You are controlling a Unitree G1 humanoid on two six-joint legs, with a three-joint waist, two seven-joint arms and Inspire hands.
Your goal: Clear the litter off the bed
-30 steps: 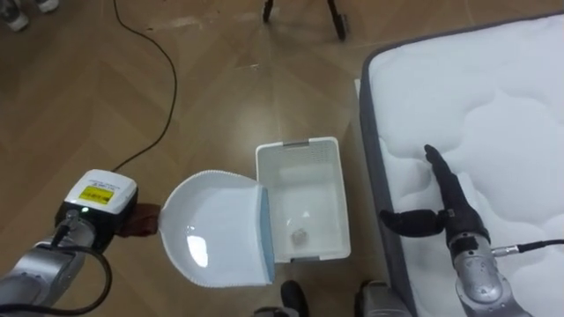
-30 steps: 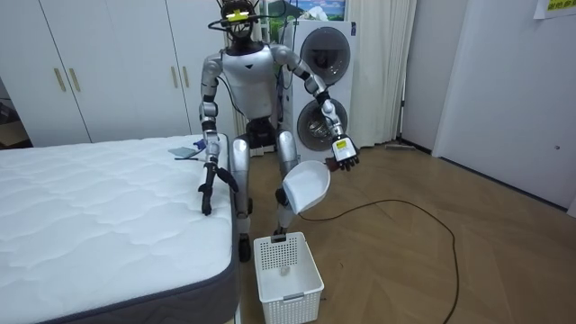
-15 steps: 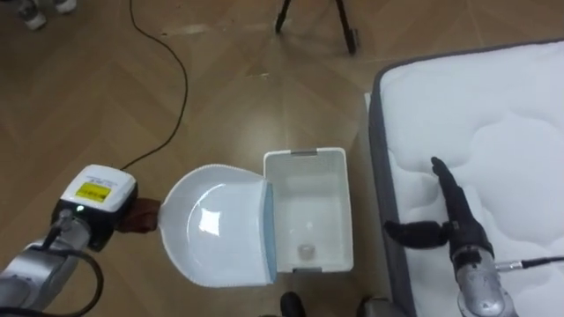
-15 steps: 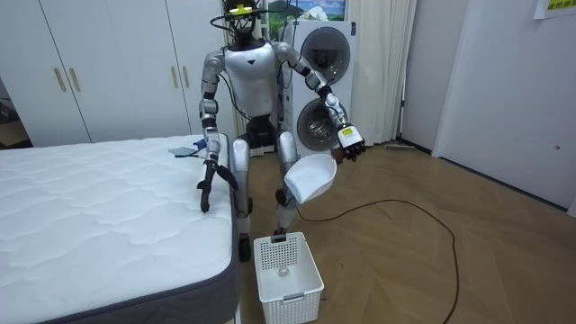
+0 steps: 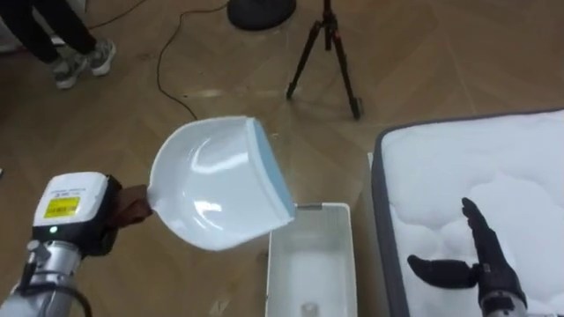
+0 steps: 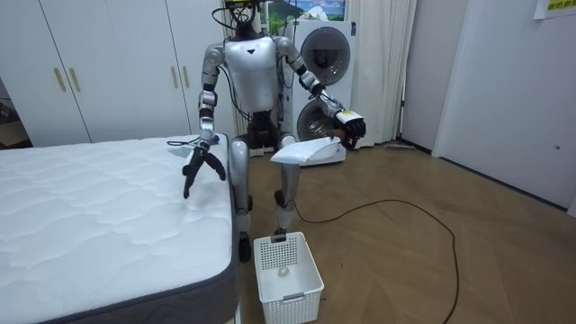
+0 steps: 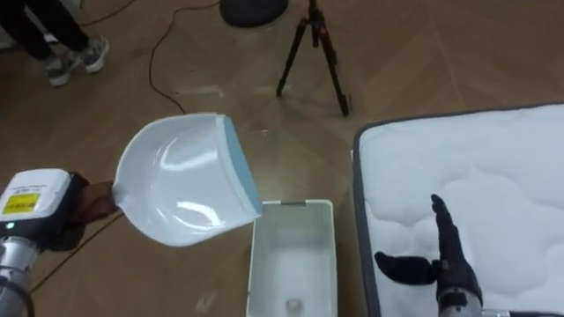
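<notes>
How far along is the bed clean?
Done: a small scrap sits in the white basket, and the dustpan looks empty. In hand: the left hand grips the dustpan's handle, above the basket; the right hand hangs open over the mattress. Left: possibly a small bluish thing near the mattress's far edge in the room view.

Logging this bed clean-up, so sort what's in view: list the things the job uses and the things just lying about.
Job: mattress, white dustpan in the left hand, white basket on the floor, right hand open over the mattress.
Lying about: tripod, person's shoes, washing machine.
</notes>
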